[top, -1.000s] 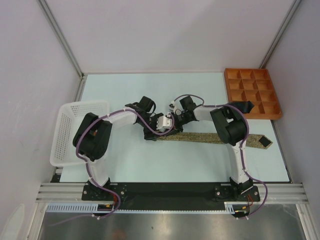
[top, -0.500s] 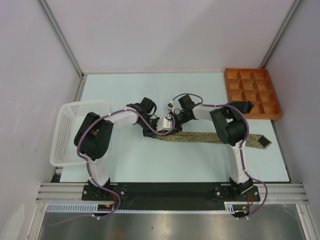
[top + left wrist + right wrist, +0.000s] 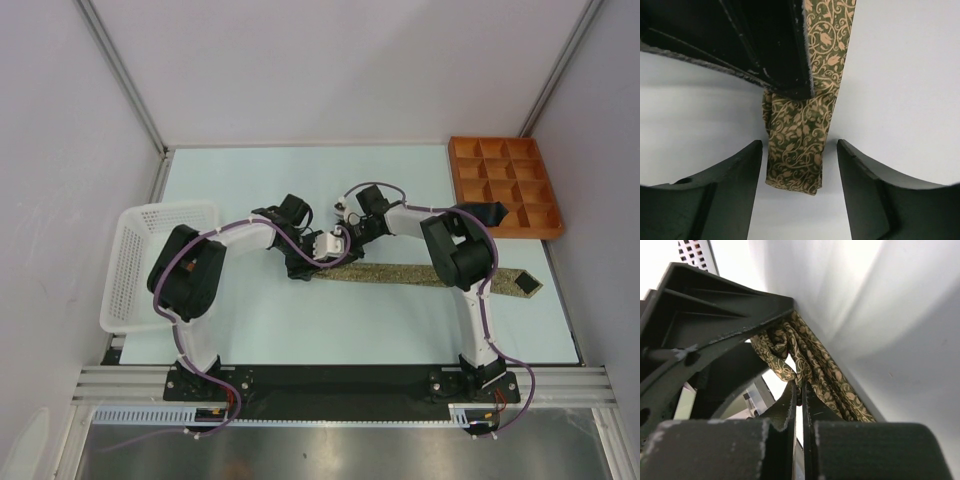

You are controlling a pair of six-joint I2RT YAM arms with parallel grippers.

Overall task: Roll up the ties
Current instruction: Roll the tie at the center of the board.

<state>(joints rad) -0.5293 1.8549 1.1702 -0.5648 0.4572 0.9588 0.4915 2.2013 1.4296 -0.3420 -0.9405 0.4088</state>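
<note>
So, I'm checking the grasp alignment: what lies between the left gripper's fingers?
The olive tie's folded end, lying on the table between the left gripper's open fingers; the left wrist view shows it.

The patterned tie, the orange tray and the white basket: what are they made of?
Patterned tie: woven fabric, fibre unclear. It has an olive ground with tan leafy scrollwork and soft folds.
Orange tray: probably rigid plastic, perhaps painted wood. It shows flat, even colour and straight dividers.
White basket: plastic, judging by its moulded mesh walls.
</note>
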